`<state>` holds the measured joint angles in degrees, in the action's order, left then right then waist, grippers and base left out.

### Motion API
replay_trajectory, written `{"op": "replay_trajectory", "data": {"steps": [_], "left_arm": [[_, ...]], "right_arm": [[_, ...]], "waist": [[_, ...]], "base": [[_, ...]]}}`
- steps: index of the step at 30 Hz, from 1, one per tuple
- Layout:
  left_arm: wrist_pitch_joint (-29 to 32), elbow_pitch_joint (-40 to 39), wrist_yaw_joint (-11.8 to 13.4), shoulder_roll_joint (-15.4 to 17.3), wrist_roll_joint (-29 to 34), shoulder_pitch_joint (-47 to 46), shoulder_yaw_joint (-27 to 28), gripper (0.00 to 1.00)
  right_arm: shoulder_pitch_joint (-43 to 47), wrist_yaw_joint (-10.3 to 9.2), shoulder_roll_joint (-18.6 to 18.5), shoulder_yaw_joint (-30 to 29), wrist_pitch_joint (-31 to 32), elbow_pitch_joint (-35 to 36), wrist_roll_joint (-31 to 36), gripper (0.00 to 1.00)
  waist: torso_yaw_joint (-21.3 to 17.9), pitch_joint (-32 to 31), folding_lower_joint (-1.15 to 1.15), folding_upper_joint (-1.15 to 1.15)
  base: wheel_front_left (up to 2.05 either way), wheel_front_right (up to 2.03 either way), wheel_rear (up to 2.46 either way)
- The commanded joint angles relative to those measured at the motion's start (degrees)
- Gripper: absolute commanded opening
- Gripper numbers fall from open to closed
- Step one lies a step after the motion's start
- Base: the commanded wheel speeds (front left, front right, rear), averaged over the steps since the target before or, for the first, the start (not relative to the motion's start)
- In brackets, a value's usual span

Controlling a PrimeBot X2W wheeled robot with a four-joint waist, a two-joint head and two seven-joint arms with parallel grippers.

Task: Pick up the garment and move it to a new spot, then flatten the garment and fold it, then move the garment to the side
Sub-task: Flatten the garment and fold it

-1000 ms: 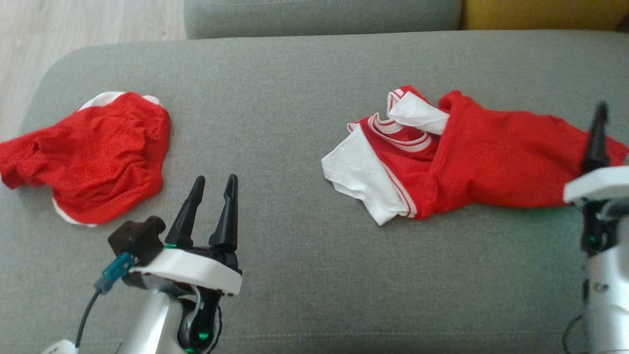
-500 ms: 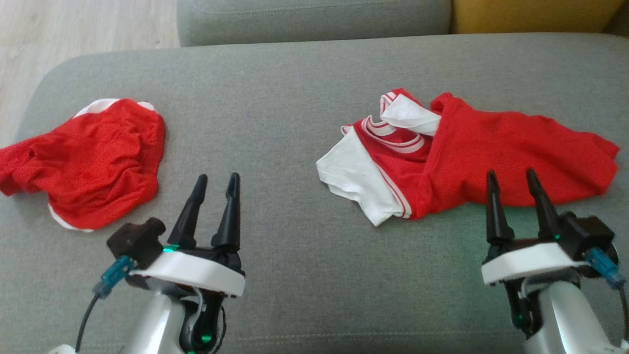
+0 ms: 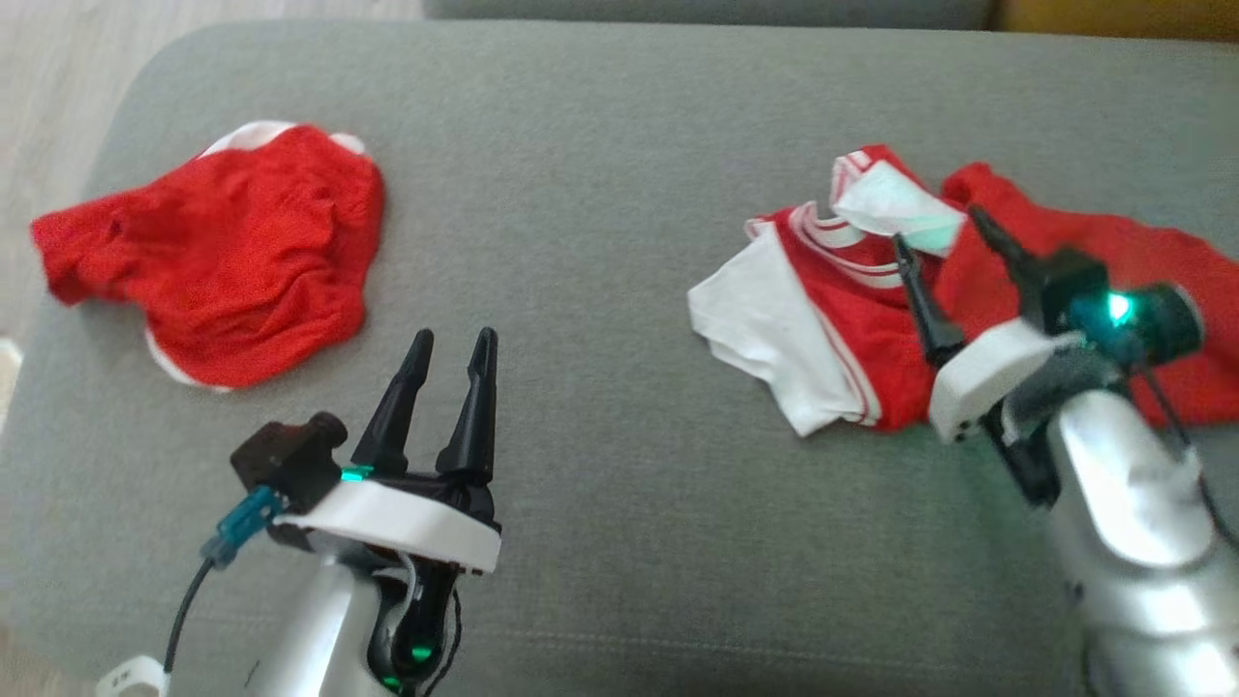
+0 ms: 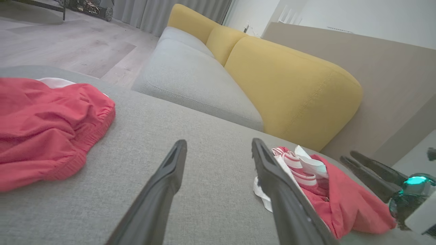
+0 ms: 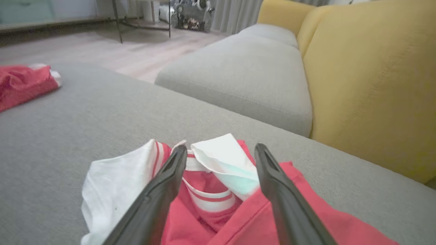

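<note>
The garment (image 3: 823, 310), a crumpled red shirt with white sleeves and a striped collar, lies on the right of the grey cushion (image 3: 619, 145). My right gripper (image 3: 939, 228) hovers open over its collar area, fingers pointing up and left. The right wrist view has those open fingers (image 5: 221, 147) straddling the collar and a white fold of the garment (image 5: 207, 194), with nothing pinched between them. My left gripper (image 3: 455, 336) stands open above bare cushion at the lower left, away from any cloth. Beyond its own fingers (image 4: 219, 142), the left wrist view takes in the shirt (image 4: 340, 204) and the right gripper (image 4: 347, 156).
A second crumpled red garment with white trim (image 3: 223, 261) lies at the cushion's far left (image 4: 44, 126) (image 5: 20, 85). Behind the cushion are a grey sofa seat (image 5: 245, 75) and yellow back cushions (image 5: 374, 85). Wooden floor (image 3: 48, 77) lies past the left edge.
The head camera has shifted. My right gripper has swung from the shirt's right end, past its near edge, up over its collar. The left gripper has kept its place, open.
</note>
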<state>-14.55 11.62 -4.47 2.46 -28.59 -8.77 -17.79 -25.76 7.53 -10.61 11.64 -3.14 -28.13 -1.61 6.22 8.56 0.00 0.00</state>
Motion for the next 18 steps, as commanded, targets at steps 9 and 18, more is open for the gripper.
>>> {"op": "replay_trajectory", "data": {"steps": [9,18], "left_arm": [[-0.4,-1.4,0.5,0.4,-1.3,-3.7,0.7,1.00],[-0.4,-1.8,0.9,0.4,-1.7,-4.7,-0.4,1.00]], "right_arm": [[-11.8,-0.04,-6.8,6.7,6.1,-11.2,-0.8,1.00],[-18.0,-0.04,-8.4,4.5,6.5,-19.3,1.5,0.00]], "waist": [[6.0,4.1,0.00,0.00],[7.7,5.8,0.00,0.00]], "base": [[0.00,0.00,0.00],[0.00,0.00,0.00]]}}
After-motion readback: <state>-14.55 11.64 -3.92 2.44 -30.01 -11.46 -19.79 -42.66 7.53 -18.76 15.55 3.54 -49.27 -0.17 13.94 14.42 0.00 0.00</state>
